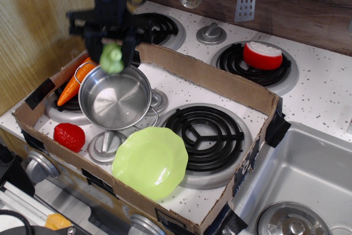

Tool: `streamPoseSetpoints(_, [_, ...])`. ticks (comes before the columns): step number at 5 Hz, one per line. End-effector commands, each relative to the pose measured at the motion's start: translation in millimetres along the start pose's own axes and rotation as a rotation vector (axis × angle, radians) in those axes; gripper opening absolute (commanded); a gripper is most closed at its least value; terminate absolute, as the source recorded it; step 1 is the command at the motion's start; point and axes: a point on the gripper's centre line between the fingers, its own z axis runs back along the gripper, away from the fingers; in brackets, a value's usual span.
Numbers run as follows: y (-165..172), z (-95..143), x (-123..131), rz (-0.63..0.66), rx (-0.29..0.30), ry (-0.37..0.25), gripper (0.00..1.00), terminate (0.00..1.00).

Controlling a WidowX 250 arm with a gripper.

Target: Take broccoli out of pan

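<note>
The broccoli (111, 59) hangs in the upper left of the frame, clear of the pan (115, 98) and above its rear rim. The gripper (112, 45) pinches the broccoli between its dark fingers. The pan interior shows bare steel. The pan sits inside a cardboard tray (220, 83) on the bench (324, 94), left of centre. A carrot (74, 82) lies against the pan's left side. A red strawberry (69, 136) rests at lower left, a green plate (150, 162) at lower centre, touching a black burner (209, 131).
</note>
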Motion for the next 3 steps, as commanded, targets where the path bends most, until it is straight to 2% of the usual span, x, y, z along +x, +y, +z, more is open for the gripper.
streamPoseSetpoints(1, [-9.7, 32.3, 36.4, -0.078, -0.027, -0.156, 0.00, 0.00])
streamPoseSetpoints(3, [-10.3, -2.7, 51.5, -0.135, -0.116, -0.185, 0.00, 0.00])
